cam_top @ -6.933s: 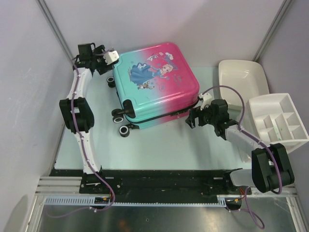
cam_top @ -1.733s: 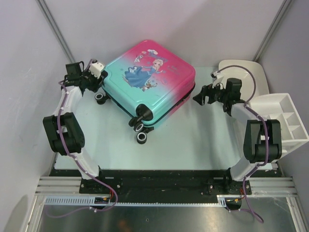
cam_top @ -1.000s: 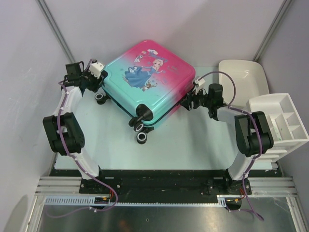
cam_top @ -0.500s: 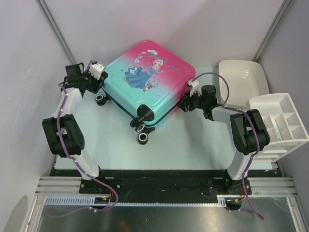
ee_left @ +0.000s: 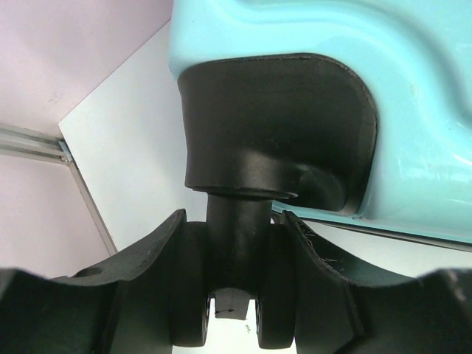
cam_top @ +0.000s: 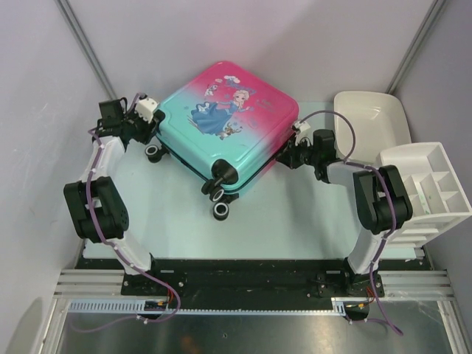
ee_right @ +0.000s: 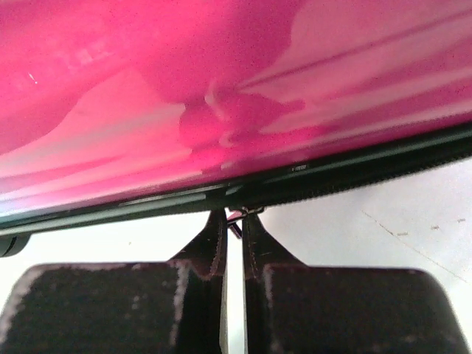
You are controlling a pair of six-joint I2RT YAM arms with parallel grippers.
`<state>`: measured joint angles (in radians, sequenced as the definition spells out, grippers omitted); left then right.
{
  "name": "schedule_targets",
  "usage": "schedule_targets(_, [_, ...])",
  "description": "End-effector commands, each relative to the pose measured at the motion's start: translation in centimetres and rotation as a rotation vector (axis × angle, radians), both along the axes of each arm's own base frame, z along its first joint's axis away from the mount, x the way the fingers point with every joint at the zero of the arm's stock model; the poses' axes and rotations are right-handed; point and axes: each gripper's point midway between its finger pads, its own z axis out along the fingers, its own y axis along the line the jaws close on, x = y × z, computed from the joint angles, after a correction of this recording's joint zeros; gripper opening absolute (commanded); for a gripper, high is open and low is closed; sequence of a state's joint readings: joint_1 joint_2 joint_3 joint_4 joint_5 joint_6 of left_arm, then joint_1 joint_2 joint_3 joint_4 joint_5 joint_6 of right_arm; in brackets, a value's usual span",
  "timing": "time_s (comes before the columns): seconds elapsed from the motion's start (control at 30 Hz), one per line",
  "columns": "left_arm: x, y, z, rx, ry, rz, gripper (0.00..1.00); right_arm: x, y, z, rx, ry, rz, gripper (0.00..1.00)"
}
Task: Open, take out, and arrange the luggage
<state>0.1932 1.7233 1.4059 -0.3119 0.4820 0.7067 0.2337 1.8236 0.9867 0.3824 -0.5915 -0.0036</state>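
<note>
Pale grey walls (cam_top: 243, 37) enclose a pale green bench (cam_top: 295, 214), where the pink-to-teal luggage (cam_top: 221, 122) lies flat and closed toward the back, print side up, wheels toward the near left. At its teal left corner the left tool (ee_left: 234, 219) clasps a black wheel post (ee_left: 236, 254). At its pink right edge the right tool (ee_right: 234, 228), pinched nearly together, touches the black zipper trim (ee_right: 354, 173); whether it holds a pull is unclear.

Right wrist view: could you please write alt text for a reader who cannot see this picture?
The right arm's two black fingers are closed on a small zipper pull at the black zipper trim of a glossy pink hard-shell suitcase, which fills the upper half. A white table surface lies below.
</note>
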Motion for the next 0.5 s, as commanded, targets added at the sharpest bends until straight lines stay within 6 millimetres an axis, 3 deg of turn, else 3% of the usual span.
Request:
schedule_targets(0.0, [-2.9,-1.4,-0.4,-0.104,0.09,0.019,0.0,0.0,-2.1,3.5,-0.009,-0.1,-0.033,0.0])
schedule_targets(0.2, [-3.8,-1.9,-1.2,-0.159,0.126,0.05,0.0,-3.9,-0.3,2.6,-0.01,-0.027,0.016,0.0])
schedule_targets(0.47, [-6.3,-3.2,-2.9,-0.236,0.185,0.097,0.0,-8.9,4.0,1.0,0.004,0.092,0.073,0.0])
